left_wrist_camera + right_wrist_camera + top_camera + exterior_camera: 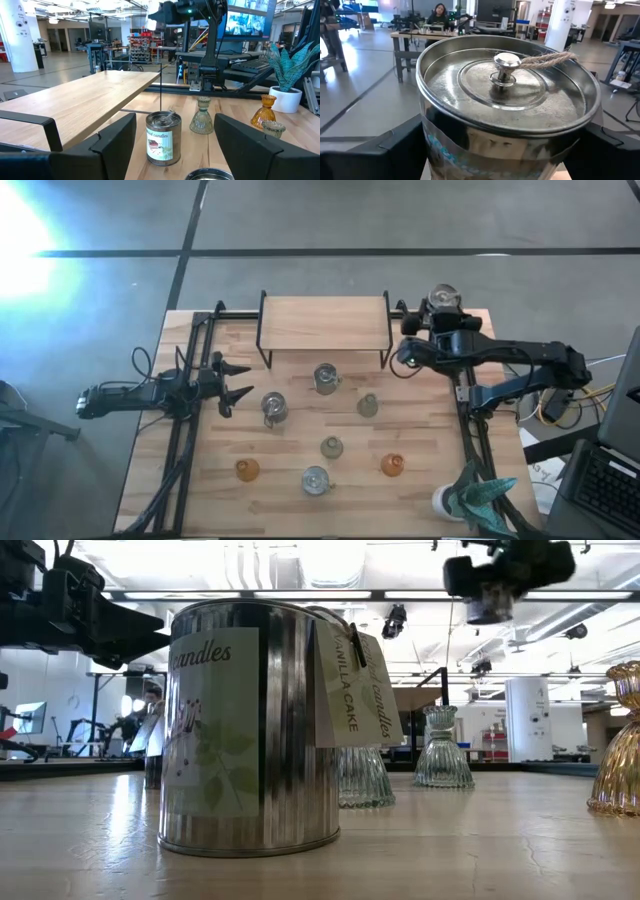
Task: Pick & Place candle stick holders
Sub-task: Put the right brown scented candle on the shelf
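My right gripper is shut on a silvery lidded tin holder, up in the air by the table's far right corner, just right of the wooden shelf. Three more silvery tins stand on their bases on the table. So do two pale green glass holders and two amber ones. My left gripper waits open at the table's left side, facing a tin. My right gripper pinches the tin between its two fingers, one on each side of the round wall, below the rim. The fingers lie level. The tin is upright, its knobbed lid on top, lifted clear of the table.
A white pot with a teal plant stands at the near right corner. Black frame rails run along both sides of the table. The shelf's top is bare wood. In the low view a labelled tin fills the foreground.
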